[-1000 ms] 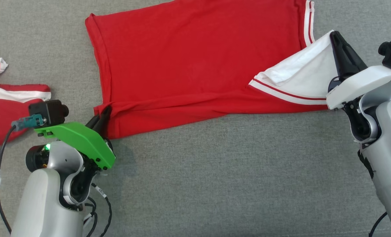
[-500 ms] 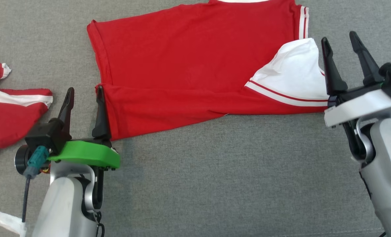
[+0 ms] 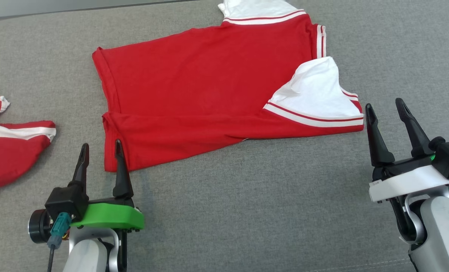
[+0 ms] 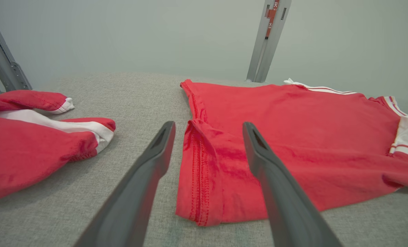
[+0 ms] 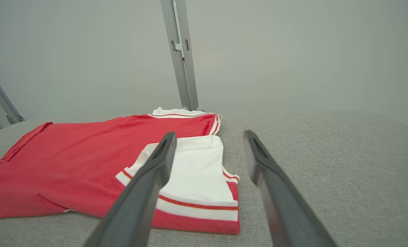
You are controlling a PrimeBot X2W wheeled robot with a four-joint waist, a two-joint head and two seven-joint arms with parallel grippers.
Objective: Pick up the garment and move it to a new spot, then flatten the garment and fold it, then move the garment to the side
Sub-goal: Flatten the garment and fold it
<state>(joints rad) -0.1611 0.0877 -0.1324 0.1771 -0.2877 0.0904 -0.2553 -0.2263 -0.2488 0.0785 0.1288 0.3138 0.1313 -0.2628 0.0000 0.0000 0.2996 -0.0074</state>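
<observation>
Left gripper [image 3: 101,143] and right gripper [image 3: 383,103] gape empty near garment [image 3: 194,83] (post label [image 4: 271,17] illegible)

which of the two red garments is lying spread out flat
The large middle garment, its white sleeve folded onto it; the other garment lies bunched at the far left.

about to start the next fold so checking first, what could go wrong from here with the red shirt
1. The folded near strip of the red shirt lies slanted and wrinkled; another fold could lock that skew in.
2. The white sleeve puffs up loosely and may flop open when moved.
3. The second red garment lies close beside the open left gripper; a move leftward could catch it.
</observation>
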